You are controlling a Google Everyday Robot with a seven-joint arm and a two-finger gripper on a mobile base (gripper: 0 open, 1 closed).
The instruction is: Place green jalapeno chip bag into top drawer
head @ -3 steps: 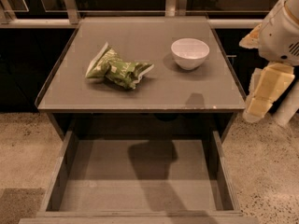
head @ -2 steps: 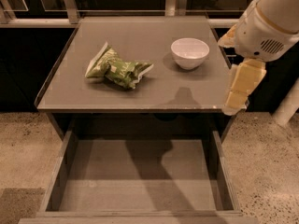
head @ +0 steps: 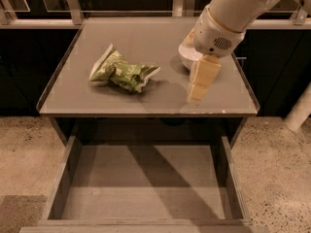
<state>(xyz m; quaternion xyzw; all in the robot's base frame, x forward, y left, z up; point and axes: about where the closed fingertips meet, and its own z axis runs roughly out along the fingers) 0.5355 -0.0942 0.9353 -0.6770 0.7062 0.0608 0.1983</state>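
Observation:
The green jalapeno chip bag (head: 122,72) lies crumpled on the left middle of the grey tabletop (head: 146,42). The top drawer (head: 146,188) is pulled open below the table's front edge, and nothing lies in it. My gripper (head: 198,92) hangs from the white arm over the right part of the tabletop, to the right of the bag and apart from it, with nothing seen in it. The arm covers most of the white bowl (head: 187,56).
The tabletop has a low raised rim. Dark cabinets and metal rails stand behind it. A white post (head: 299,113) stands on the speckled floor at the right.
My arm has swung in from the right edge of the table to over its right part, toward the bag. It now covers most of the bowl. The bag has not moved.

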